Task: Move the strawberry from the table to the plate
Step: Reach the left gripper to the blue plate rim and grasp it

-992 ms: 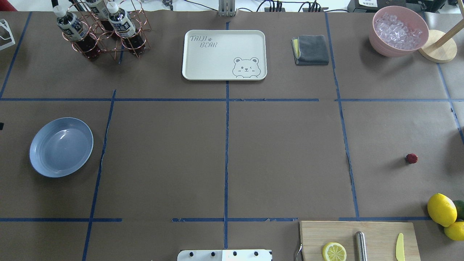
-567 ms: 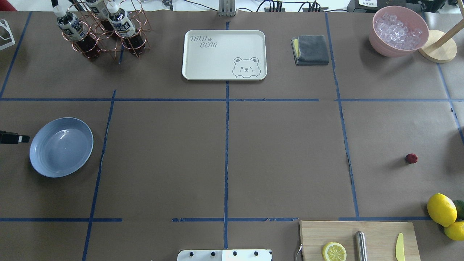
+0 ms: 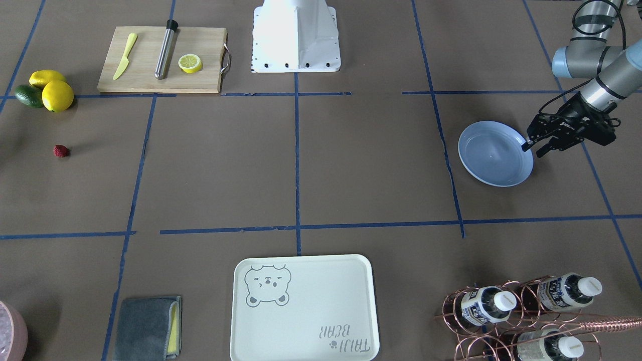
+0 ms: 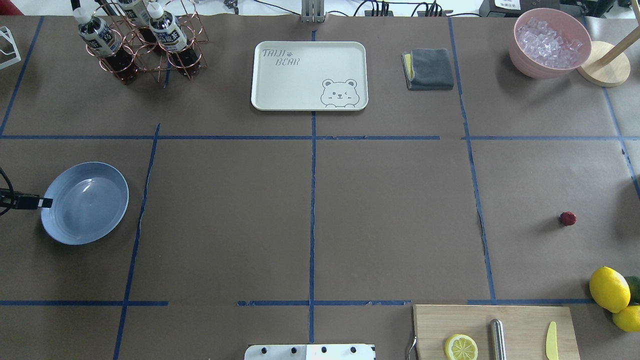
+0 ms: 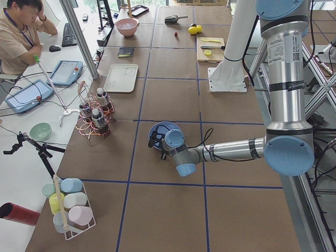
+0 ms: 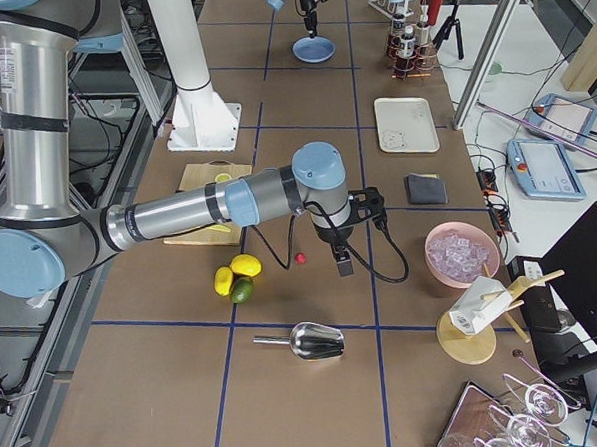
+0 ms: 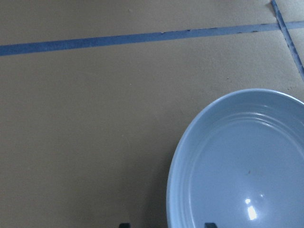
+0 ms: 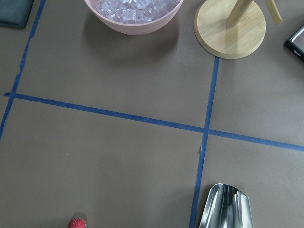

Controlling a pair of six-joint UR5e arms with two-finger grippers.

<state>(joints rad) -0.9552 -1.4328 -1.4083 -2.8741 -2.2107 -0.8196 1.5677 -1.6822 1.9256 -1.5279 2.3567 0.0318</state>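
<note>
The strawberry [image 4: 567, 218] is small and dark red, lying alone on the brown table [image 4: 390, 210] at the right side; it also shows in the front view [image 3: 60, 151] and at the bottom edge of the right wrist view [image 8: 77, 223]. The light-blue plate [image 4: 85, 202] sits empty at the far left. My left gripper [image 3: 532, 149] is open, low at the plate's outer rim [image 7: 176, 180], one fingertip [image 7: 124, 224] outside it and the other over the dish. The right gripper [image 6: 343, 261] hangs a little beyond the strawberry [image 6: 300, 256]; it is open.
Two lemons [image 4: 609, 289] and an avocado lie near the strawberry. A cutting board [image 4: 495, 331] carries a lemon half, a rod and a small knife. Bear tray [image 4: 309, 75], grey cloth [image 4: 429, 68], ice bowl [image 4: 549, 42] and bottle rack [image 4: 142, 42] line the far side. A metal scoop [image 8: 224, 207] lies right.
My left gripper has come in from the left edge of the overhead view and now reaches the plate's rim. The strawberry and the plate have not moved.
</note>
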